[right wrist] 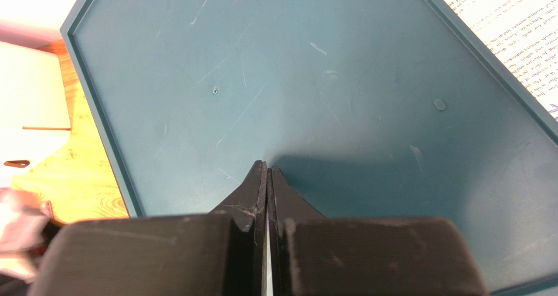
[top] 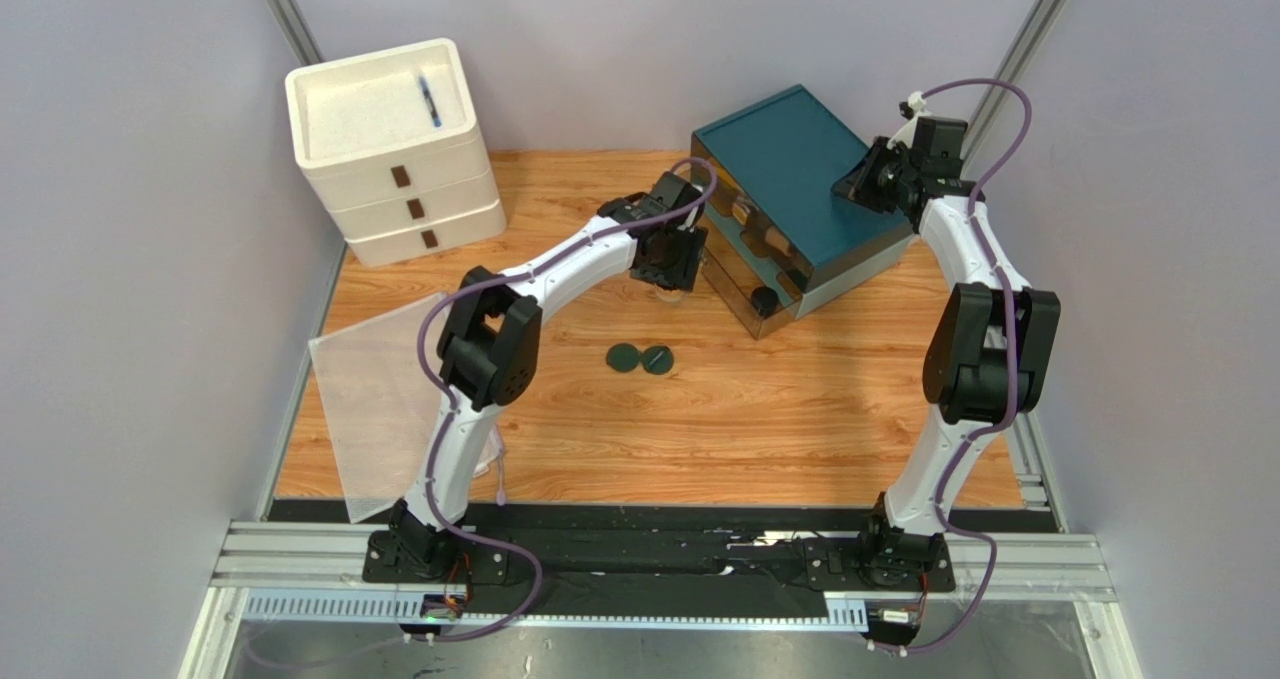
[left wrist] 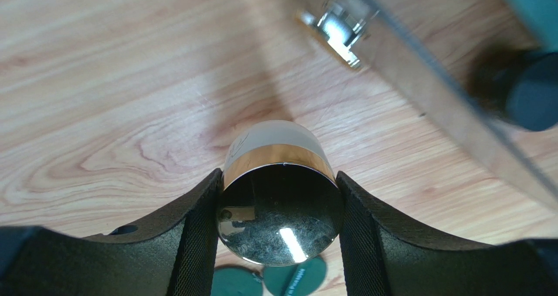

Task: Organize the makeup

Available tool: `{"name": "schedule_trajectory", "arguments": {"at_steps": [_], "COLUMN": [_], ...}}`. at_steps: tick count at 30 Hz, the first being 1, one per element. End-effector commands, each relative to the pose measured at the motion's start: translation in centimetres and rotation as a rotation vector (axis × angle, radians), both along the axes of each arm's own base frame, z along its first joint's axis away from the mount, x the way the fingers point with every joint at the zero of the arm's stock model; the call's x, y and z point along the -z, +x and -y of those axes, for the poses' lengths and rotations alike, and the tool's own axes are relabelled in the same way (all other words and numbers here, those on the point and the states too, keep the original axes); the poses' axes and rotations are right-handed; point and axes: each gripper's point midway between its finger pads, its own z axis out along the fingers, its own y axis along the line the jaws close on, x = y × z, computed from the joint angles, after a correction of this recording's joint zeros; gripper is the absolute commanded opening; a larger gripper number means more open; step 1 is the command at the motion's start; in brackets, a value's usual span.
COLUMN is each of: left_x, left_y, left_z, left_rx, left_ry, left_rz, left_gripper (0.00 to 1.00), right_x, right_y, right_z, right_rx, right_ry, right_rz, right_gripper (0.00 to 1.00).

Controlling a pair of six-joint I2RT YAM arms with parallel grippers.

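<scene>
My left gripper [top: 669,264] is shut on a gold-lidded jar [left wrist: 278,204] with a white body; the fingers [left wrist: 196,237] press both sides of its mirror-like lid, just above the wooden table. Two dark green round compacts [top: 642,358] lie side by side on the table in front of it, and also show in the left wrist view [left wrist: 268,281]. A black jar [top: 766,301] sits in the open clear drawer of the teal organizer [top: 789,169], and also shows in the left wrist view [left wrist: 530,90]. My right gripper [right wrist: 268,168] is shut and empty, over the organizer's teal top [right wrist: 295,80]. The other makeup is out of view.
A white three-drawer unit [top: 394,147] stands at the back left with a blue pen [top: 430,102] in its top tray. A translucent sheet [top: 376,402] leans at the table's left edge. The clear drawer front with its metal handle [left wrist: 337,28] is close to the right of my left gripper.
</scene>
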Motion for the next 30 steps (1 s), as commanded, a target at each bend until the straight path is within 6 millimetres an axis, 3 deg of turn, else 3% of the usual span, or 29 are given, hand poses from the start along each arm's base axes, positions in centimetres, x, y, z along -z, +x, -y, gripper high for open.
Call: {"name": "schedule_trajectory", "arguments": {"at_steps": [1, 7, 13, 18, 25, 27, 30], "left_x": [-11.8, -15.7, -15.7, -14.5, -11.4, -10.8, -9.9], "left_y": [2.2, 3.0, 2.8, 2.2, 1.5, 1.4, 1.3], "left_z": [3.6, 6.9, 10.5, 12.9, 13.2, 13.2, 13.5], "left_rx": [-0.021, -0.014, 0.034, 0.069, 0.071, 0.074, 0.083], "left_ry": [-0.275, -0.468, -0.537, -0.538, -0.496, -0.483, -0.464], "left_rz": [0.205, 0.228, 0.192, 0.175, 0.120, 0.115, 0.112], "left_gripper": [0.00, 0.00, 0.00, 0.00, 0.03, 0.06, 0.22], "right_x": [17.8, 17.8, 17.9, 17.8, 17.8, 17.8, 17.8], "right_y": [-13.3, -13.3, -13.3, -13.4, -13.3, -13.2, -13.3], "right_z": [-0.1, -0.1, -0.2, -0.2, -0.3, -0.3, -0.3], "right_rx": [-0.006, -0.008, -0.007, -0.006, -0.008, -0.008, -0.008], "right_ry": [-0.070, -0.068, -0.064, -0.061, -0.061, -0.059, -0.059], "right_rz": [-0.715, -0.710, -0.712, -0.712, -0.708, -0.707, -0.709], "right_gripper": [0.00, 0.00, 0.00, 0.00, 0.00, 0.00, 0.00]}}
